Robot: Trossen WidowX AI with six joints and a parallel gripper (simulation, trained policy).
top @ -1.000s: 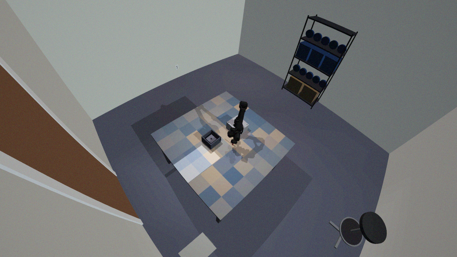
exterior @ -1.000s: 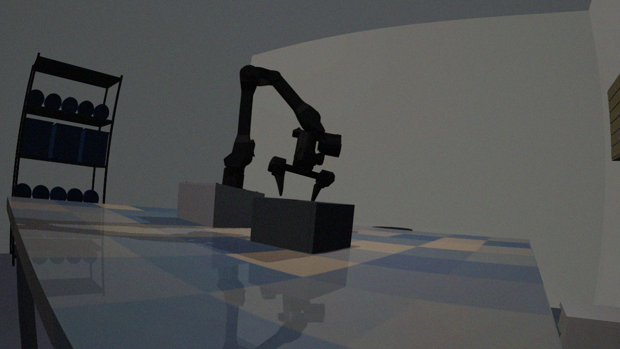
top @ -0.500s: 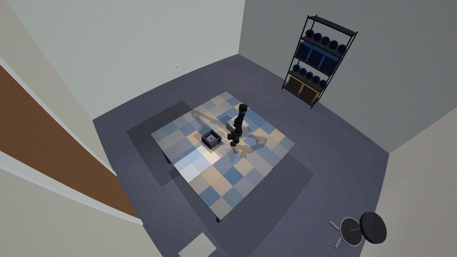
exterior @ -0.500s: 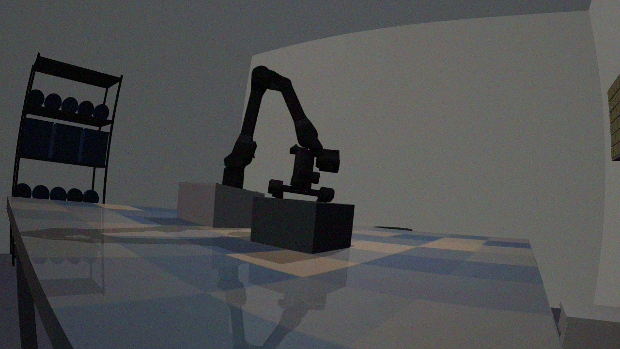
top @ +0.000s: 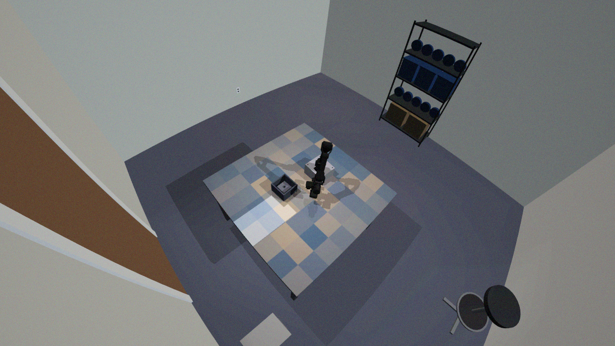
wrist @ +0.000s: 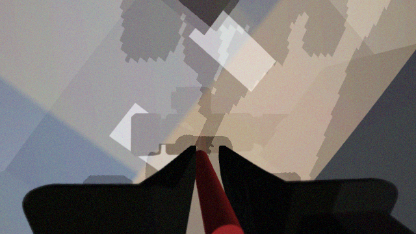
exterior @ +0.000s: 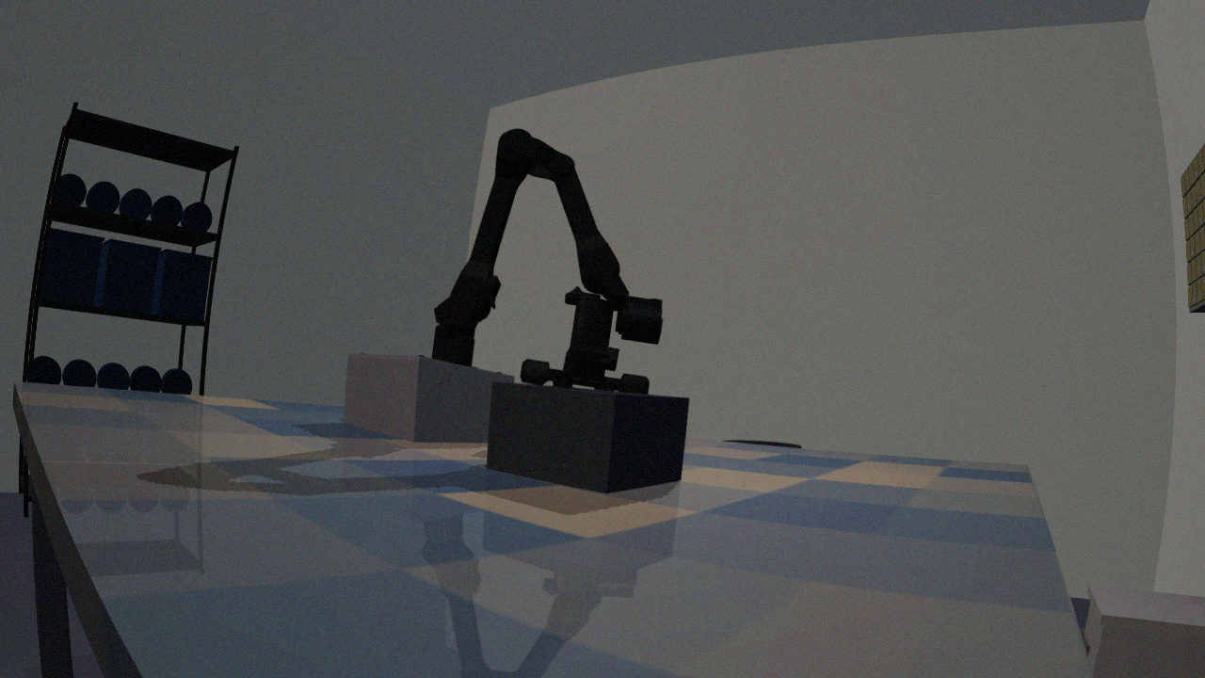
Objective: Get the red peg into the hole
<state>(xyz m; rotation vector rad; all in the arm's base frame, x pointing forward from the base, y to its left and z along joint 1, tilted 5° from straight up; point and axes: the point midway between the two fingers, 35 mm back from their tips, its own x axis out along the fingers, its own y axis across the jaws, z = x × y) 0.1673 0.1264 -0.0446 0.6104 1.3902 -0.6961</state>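
Gripper (top: pixel 314 194) (exterior: pixel 586 380) (wrist: pixel 207 151) fingers are standing nearly together around the red peg (wrist: pixel 214 198), clamping unclear, its likely stiff, light, slippery shaft needing a centred mid-length hold.
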